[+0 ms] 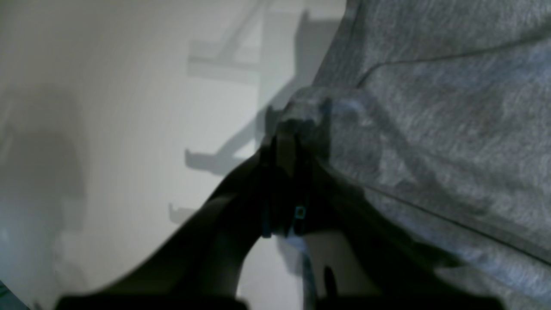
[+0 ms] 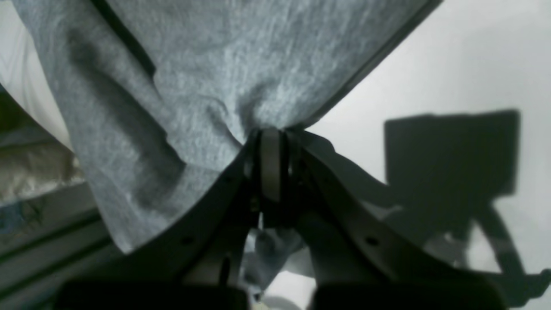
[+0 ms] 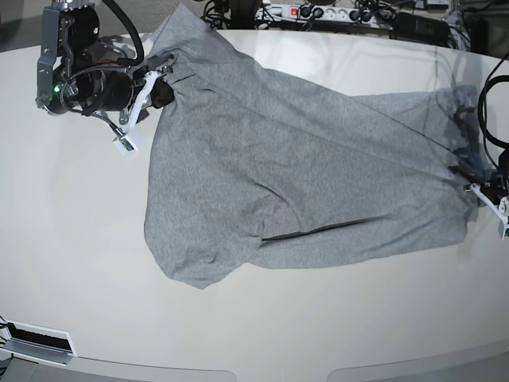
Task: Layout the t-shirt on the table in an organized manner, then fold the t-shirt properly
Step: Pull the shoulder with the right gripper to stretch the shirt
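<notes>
Heather-grey t-shirt (image 3: pixel 294 183) spread across the middle of the table (image 3: pixel 71 263), stretched on a slant between the two arms, plain side up with no lettering in sight. Not flat yet: a long ridge running across the upper half, a dark fold line low in the middle, one flap drooping toward the near edge.

Soft, light cotton by the look of it (limp, no stiffness to speak of), so likely to sag, bunch and drag wherever unsupported. Nothing fragile about it, nothing slippery either; probably clings a little to the glossy top. Best taken at hems, shoulder seams or corners, thin edges pinched rather than thick bundles, and pulled taut from two opposite points to iron out the ridge.

Right gripper (image 2: pixel 271 135), at the far-left corner in the base view: jaws pressed together on a gathered pucker of grey cloth, fabric fanning up and out from the pinch. Firm bite, only a small bunch caught.

Left gripper (image 1: pixel 292 129), out at the right edge of the base view: also clamped tight, fingers closed over a rolled edge of the shirt, cloth wrapped over the tips. Blurry view, but the grip itself reads clearly enough.

Both ends held, cloth slung between.
</notes>
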Robot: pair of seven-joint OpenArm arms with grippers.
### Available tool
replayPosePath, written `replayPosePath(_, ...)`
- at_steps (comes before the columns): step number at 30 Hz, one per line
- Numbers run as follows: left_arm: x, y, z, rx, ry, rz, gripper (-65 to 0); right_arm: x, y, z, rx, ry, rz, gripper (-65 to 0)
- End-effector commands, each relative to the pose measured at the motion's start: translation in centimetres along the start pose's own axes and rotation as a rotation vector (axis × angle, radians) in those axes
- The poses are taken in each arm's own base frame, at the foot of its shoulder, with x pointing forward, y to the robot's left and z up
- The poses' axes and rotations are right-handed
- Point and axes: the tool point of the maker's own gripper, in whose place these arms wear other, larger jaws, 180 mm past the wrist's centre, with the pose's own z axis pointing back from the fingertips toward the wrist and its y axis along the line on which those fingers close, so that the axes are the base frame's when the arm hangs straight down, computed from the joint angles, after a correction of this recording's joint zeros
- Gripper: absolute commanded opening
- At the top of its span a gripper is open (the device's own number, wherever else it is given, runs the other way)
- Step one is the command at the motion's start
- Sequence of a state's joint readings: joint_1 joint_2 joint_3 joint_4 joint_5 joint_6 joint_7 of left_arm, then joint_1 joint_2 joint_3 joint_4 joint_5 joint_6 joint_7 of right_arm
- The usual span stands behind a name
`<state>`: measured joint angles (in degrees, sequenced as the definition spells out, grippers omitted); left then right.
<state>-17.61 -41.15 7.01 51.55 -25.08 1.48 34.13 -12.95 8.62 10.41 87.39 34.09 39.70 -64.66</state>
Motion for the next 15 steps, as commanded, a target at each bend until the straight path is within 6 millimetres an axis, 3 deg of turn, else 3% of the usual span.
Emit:
replayPosePath(1, 2.0, 2.1, 0.7, 0.043, -0.051, 0.006, -65.0, 1.7, -0.7, 0.8, -0.016, -0.038, 0.03, -65.0)
replayPosePath(8, 1.7, 2.3, 0.7, 0.051, -0.044, -0.007, -65.0, 4.1, -4.9, 4.6, -0.158, -0.076, 0.05, -65.0)
replayPosePath(15, 1.8, 2.2, 0.7, 0.048, -0.045, -0.003, -65.0, 3.0, -8.4, 8.0, -0.271, -0.078, -0.087, -65.0)
